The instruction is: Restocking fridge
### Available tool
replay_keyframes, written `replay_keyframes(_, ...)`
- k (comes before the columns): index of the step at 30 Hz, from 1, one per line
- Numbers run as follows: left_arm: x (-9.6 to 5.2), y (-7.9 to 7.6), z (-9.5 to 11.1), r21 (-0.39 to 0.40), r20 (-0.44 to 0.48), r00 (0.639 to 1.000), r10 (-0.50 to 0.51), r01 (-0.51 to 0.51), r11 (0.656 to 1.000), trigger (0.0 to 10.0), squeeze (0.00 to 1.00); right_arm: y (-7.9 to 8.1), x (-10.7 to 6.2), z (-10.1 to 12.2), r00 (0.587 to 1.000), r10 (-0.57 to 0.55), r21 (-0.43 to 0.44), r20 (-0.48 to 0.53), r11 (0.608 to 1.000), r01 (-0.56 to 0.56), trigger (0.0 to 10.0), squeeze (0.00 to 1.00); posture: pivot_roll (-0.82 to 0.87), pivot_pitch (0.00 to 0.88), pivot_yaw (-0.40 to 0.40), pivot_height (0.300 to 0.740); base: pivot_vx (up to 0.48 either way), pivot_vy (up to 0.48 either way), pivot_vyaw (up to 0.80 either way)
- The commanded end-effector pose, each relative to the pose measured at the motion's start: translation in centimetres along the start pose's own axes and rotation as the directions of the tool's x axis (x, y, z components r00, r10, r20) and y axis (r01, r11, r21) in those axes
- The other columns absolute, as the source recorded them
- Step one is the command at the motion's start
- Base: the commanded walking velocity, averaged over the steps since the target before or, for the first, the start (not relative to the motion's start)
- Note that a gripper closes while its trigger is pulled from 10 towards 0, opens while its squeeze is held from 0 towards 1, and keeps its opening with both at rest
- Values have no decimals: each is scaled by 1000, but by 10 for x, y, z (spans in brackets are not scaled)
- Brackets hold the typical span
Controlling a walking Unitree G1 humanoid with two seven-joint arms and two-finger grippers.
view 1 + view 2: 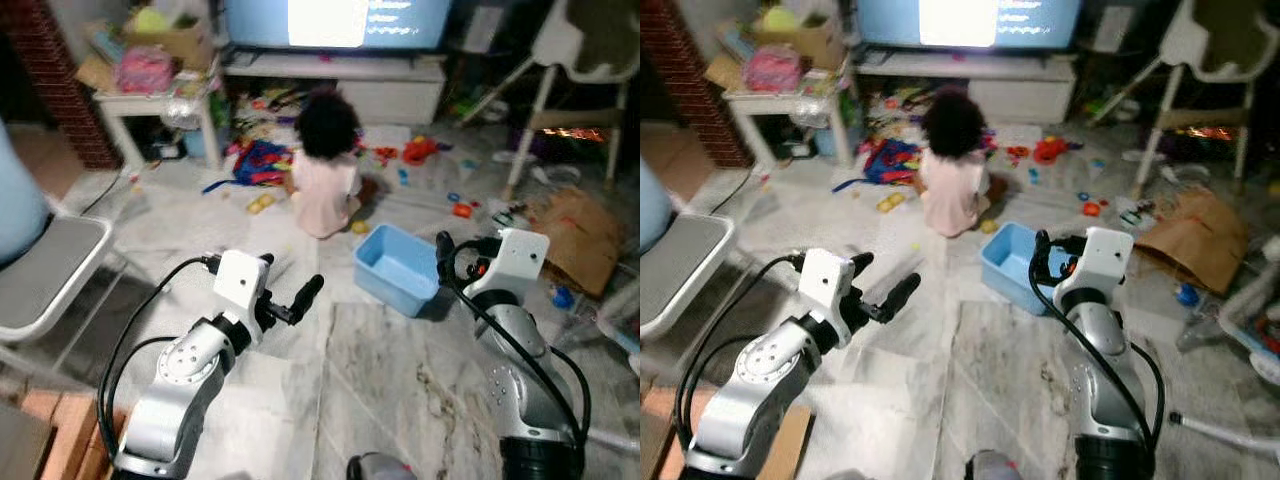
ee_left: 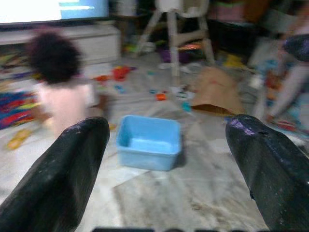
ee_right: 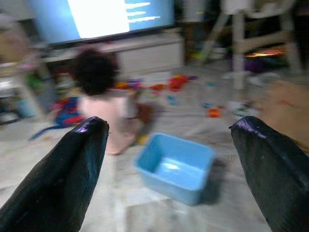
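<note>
No fridge or groceries can be seen; I face a cluttered living-room floor. My left gripper (image 1: 292, 300) is held up over the marble tiles, open, with nothing between its black fingers (image 2: 72, 164). My right gripper (image 3: 169, 126) is raised too, open and empty, its white wrist (image 1: 520, 256) just right of a light blue plastic bin (image 1: 397, 268). The bin lies empty on the floor ahead of both grippers. Behind it a small person (image 1: 325, 170) sits on the floor, back to me.
Toys (image 1: 262, 160) are scattered before a white TV stand (image 1: 350, 85) with a lit screen (image 1: 335, 20). A white side table (image 1: 150, 105) stands back left, a grey seat (image 1: 45, 270) near left, a high chair (image 1: 570, 70) and flattened cardboard (image 1: 580, 235) right.
</note>
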State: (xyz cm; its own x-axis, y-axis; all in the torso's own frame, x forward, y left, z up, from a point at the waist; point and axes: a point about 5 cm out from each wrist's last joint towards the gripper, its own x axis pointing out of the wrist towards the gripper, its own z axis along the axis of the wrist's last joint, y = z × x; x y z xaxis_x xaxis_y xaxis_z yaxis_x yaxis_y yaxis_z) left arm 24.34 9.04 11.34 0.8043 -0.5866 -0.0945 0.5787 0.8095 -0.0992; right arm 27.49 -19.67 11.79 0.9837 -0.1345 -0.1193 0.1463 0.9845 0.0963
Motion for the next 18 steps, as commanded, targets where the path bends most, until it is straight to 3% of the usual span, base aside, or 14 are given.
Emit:
replay_keyframes(1, -3, 3, -2, 26, -13, 1000, 8, -7, 1000, 10000, 0, 9, 2, 7, 999, 35, 0, 31, 999, -35, 10000, 0, -26, 0, 18, 740, 262, 0, -800)
replay_keyframes(7, -1, 2, -1, 25, 1, 1000, 2, -2, 1000, 10000, 0, 10, 6, 13, 998, 43, -15, 46, 999, -43, 10000, 0, -30, 0, 16, 740, 86, 0, -800)
replay_keyframes(18, -1, 0, 0, 24, 10, 1000, -12, 11, 1000, 10000, 0, 14, 4, 12, 997, 63, -28, 46, 998, -62, 10000, 0, -37, 0, 8, 740, 305, 0, -800)
